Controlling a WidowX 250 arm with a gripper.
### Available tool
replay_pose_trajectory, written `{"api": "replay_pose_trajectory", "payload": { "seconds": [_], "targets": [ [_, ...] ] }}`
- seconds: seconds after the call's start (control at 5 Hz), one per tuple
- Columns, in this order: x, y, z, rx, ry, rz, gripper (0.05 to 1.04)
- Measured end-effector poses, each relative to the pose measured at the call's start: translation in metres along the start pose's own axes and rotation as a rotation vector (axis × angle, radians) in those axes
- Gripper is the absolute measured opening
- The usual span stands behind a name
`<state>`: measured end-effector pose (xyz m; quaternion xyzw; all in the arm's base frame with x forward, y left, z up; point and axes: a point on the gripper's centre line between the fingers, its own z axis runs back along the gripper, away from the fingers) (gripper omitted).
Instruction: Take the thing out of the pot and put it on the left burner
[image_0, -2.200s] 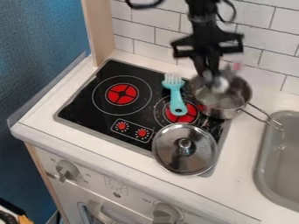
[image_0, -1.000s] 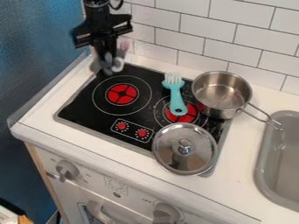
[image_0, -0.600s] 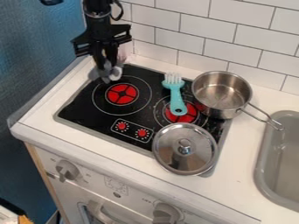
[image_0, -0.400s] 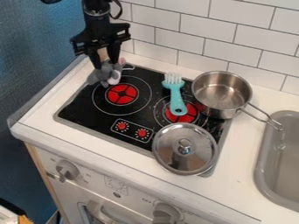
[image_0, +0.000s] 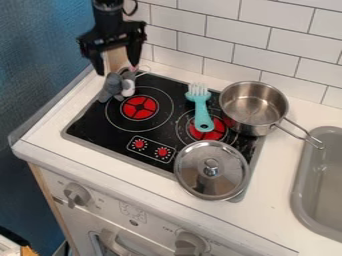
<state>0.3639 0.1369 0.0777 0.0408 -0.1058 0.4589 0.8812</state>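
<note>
We see the black two-finger gripper (image_0: 117, 69), fingers spread, above the small grey plush toy (image_0: 112, 89), which lies across the outer ring of the red-centred left burner (image_0: 139, 108). We find the shiny steel pot (image_0: 252, 107) farther right.

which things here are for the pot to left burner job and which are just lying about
For the job:
grey toy, at the left burner's back edge
left burner
pot
gripper, open above the toy

Just lying about:
metal lid, at the stove's front
teal-handled brush, partly over the right burner
</note>
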Motion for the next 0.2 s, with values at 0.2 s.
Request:
{"api": "replay_pose_trajectory", "payload": {
  "seconds": [0.2],
  "targets": [
    [0.0018, -0.0046, 0.0261, -0.049, 0.0, 0.006, 1.001]
  ]
}}
